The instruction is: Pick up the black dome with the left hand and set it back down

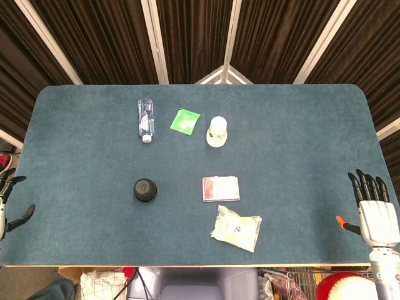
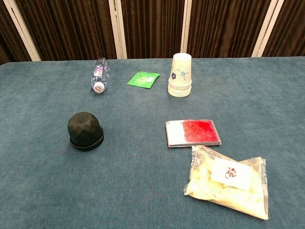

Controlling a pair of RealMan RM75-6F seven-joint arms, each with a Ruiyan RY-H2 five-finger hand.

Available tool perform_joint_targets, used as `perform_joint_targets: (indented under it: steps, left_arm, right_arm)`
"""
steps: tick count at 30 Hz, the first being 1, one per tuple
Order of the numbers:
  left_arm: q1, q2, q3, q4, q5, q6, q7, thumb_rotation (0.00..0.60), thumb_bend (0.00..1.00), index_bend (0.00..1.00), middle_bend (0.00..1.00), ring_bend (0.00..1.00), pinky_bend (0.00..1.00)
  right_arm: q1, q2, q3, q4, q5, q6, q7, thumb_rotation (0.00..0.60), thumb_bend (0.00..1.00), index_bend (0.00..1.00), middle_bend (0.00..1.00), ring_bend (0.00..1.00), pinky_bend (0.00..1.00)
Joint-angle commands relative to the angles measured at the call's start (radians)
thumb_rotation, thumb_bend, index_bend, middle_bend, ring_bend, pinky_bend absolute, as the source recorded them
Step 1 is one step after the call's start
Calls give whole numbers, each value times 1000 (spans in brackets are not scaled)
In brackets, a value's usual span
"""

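While the left hand shows only partly at the far left edge of the head view, beside the table's left rim, its dark fingers look spread with nothing between them, and it is well apart from every object. To its right, on the left-centre of the blue cloth, stands the black dome: matte, faceted like a cut stone, rounded on top and flaring to a slightly wider ring at its base. It sits upright, flat side down, so its axis runs straight up from the table; seen from above it is round, with no long side to speak of. Nothing touches it.

Farther away lies a clear water bottle on its side, cap toward the near edge. Right of that is a small green packet, then a stack of paper cups standing mouth down. Nearer, right of the dome, lies a flat red-and-white card case, and just near of it a clear bag of pale contents.

At the far right edge the right hand rests with its fingers straight and apart, holding nothing.
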State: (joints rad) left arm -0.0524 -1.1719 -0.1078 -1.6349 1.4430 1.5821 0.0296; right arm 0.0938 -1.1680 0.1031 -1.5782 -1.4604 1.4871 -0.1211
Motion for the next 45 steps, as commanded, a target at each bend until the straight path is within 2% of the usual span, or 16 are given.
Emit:
perform_joint_targets:
  steps: [1, 6, 13, 16, 21, 26, 33, 41, 45]
  left_arm:
    - [0, 1, 0, -3, -3, -3, 1, 600, 374, 260, 116, 0, 0]
    - [1, -5, 11, -3, 19, 2, 3, 600, 371, 255, 118, 0, 0]
    - [-4, -24, 18, 9, 38, 1, 10, 600, 271, 249, 118, 0, 0]
    - [-18, -67, 16, 27, 37, -12, 52, 600, 237, 242, 113, 0, 0]
    - [-60, -85, 27, 3, 23, -109, 34, 600, 212, 227, 102, 0, 0]
    - [-90, -104, 25, -13, 19, -154, 42, 600, 191, 210, 82, 0, 0]
    - [-160, -142, 18, -61, -6, -272, 29, 600, 160, 173, 62, 0, 0]
    - [-244, -263, -18, -26, -97, -393, 50, 600, 146, 138, 62, 0, 0]
    - [-270, -335, -40, 22, -135, -411, 49, 600, 128, 138, 88, 0, 0]
  right_arm:
    - [0, 0, -1, 2, 2, -3, -1, 600, 151, 42, 24, 43, 11]
    - [2, 0, -2, -2, -3, -3, 2, 600, 150, 42, 24, 43, 11]
    - [-9, 5, -8, -24, -13, 17, -5, 600, 151, 42, 24, 43, 11]
    - [-14, 7, -8, -33, -9, 22, -6, 600, 150, 42, 24, 43, 11]
    - [-10, 13, -15, -19, -11, 4, 8, 600, 151, 43, 24, 43, 11]
    - [-10, 12, -17, -18, -11, 1, 12, 600, 151, 42, 23, 43, 11]
    - [-7, 10, -15, -12, -1, -9, 13, 600, 150, 42, 24, 43, 11]
    - [-7, 13, -14, -9, 5, -14, 24, 600, 150, 42, 24, 43, 11]
    - [-11, 14, -18, -9, 3, -11, 28, 600, 150, 42, 23, 43, 10]
